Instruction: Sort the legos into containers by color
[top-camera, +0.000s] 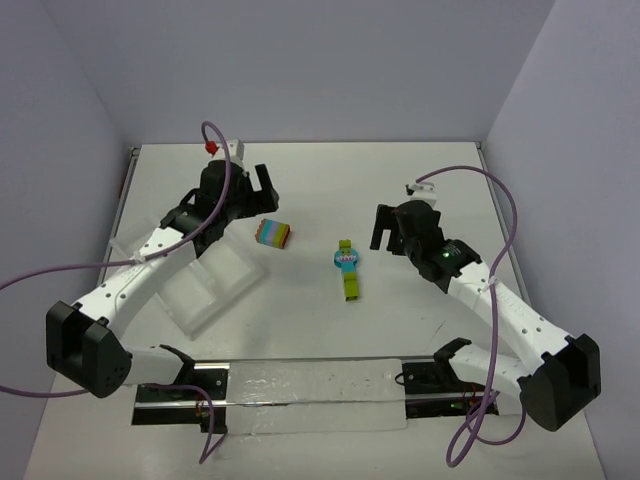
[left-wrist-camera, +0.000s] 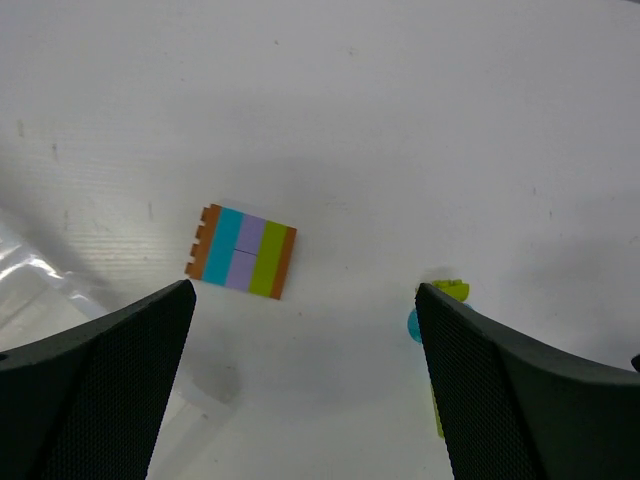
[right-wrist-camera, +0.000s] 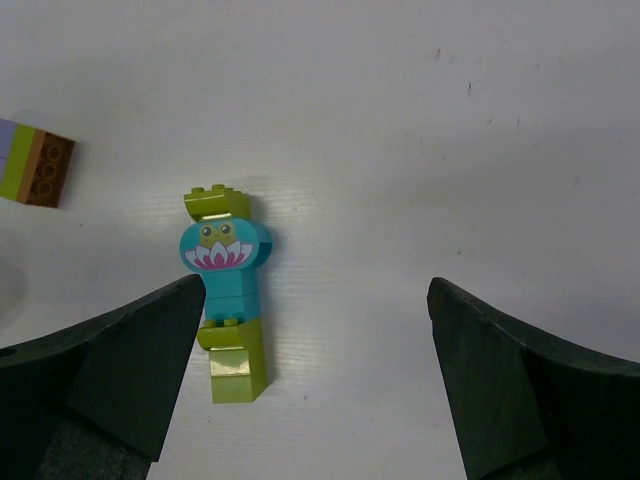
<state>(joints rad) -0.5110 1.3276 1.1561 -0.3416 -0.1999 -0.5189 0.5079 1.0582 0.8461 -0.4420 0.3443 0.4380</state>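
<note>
Both arms reach out over the white table (top-camera: 420, 330) with nothing in their grasp. The left gripper (top-camera: 255, 195) has its jaws spread wide and holds nothing; in its wrist view the two dark fingers (left-wrist-camera: 100, 390) stand over the table. Just ahead of them lies the striped stack (left-wrist-camera: 240, 252), a flat block of bricks in bands of orange, teal, purple, lime and orange, with studs showing along its orange edge. From above, this striped stack (top-camera: 274, 234) rests on the table near the far right corner of the clear tray (top-camera: 205, 290), not touching it, and the tray lies partly under the left arm. The right gripper (top-camera: 388, 232) is likewise fully spread and empty, hanging above the table to the right of the green and teal stack (top-camera: 347, 268). In the right wrist view that stack (right-wrist-camera: 226, 290) lies flat between the fingers (right-wrist-camera: 520, 380) but closer to the left one: a lime brick at the top, a round teal piece printed with a face and a pink-and-white flower, a teal brick, then lime bricks at the bottom. The two stacks lie apart, both between the grippers on open table outside the tray.
</note>
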